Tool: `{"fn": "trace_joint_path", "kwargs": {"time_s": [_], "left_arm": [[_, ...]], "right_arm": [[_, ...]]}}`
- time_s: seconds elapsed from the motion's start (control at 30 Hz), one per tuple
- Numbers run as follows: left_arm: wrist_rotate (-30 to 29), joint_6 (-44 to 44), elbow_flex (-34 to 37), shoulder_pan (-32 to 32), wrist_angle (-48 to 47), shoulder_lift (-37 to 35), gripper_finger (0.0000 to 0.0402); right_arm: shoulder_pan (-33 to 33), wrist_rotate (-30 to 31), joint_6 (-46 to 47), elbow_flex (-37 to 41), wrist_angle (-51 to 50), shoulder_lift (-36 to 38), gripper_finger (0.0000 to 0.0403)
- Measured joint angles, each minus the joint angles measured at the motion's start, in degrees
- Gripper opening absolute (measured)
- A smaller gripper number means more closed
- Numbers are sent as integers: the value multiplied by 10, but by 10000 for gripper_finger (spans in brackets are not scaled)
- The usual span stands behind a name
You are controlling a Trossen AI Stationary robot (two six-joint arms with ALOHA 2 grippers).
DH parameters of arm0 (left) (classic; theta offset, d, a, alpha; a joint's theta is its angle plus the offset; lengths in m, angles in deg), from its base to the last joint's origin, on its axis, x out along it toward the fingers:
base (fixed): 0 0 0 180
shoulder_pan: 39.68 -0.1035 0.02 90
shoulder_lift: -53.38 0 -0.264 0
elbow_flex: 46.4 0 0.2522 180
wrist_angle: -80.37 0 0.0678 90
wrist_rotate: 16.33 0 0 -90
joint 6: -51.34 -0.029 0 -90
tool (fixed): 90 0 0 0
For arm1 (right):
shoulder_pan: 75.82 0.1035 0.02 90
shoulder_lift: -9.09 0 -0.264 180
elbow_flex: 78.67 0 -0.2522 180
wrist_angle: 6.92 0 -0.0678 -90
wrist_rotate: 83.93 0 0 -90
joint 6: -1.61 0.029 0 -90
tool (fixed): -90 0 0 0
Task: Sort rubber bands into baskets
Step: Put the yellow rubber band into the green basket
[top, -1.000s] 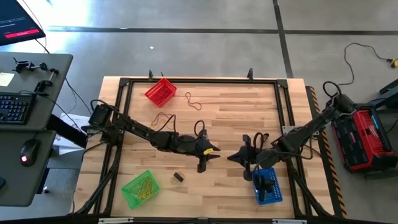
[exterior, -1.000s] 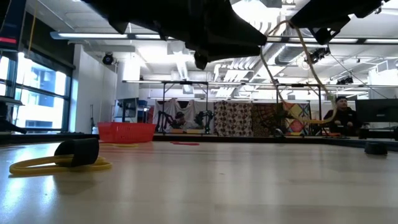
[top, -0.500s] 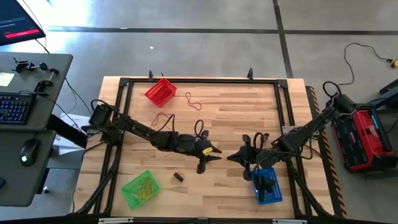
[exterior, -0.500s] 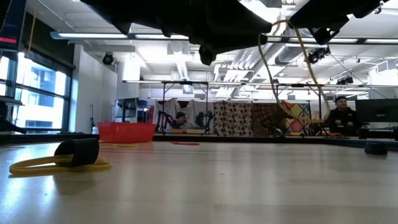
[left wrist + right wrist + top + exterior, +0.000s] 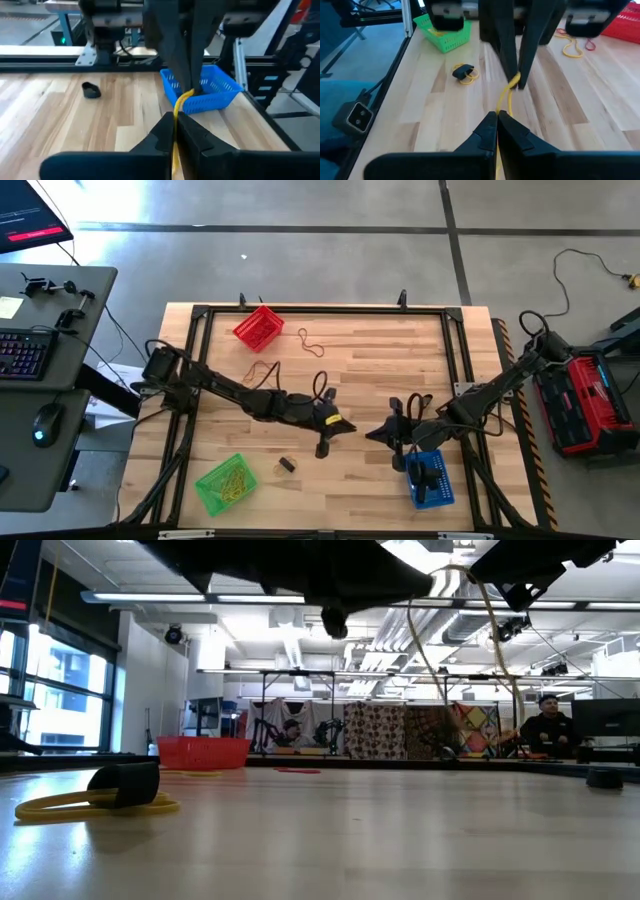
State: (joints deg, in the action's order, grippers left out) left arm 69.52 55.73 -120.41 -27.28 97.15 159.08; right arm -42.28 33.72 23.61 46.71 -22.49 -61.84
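Pinching one yellow band from both ends, I have my left gripper clamped on it and my right gripper clamped on the other end, fingertips facing each other near the middle of the table. The band hangs off the wood, drooping in a long slack loop between the two pairs of fingers. What matters for the coming move is where this band belongs. The green basket already has yellow loops in it, and it sits at the near corner on my left side, well away from both grippers but clearly on my left arm's half. The blue basket lies just beside my right gripper and looks empty, so I judge it the wrong home. The red basket is at the far left. I reckon my right gripper should be the one to let go, leaving my left, the nearer arm, to swing back towards the green basket. The band is slack, so releasing it should not snap it out of my left fingers. Another yellow loop with a black band lies on the wood between my left gripper and the green basket.
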Motion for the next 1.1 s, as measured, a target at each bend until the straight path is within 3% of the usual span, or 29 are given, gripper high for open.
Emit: {"fn": "trace_joint_path", "kwargs": {"time_s": [0.53,0.9,1.1], "left_arm": [[-25,-55,1,24,-182,-106,1],[-24,-40,1,137,-361,-234,0],[-25,17,1,213,-437,-289,0]], "right_arm": [[0,22,-26,0,-2,0,1],[-2,19,-27,0,-10,0,0],[-7,-49,2,5,-21,-23,0]]}}
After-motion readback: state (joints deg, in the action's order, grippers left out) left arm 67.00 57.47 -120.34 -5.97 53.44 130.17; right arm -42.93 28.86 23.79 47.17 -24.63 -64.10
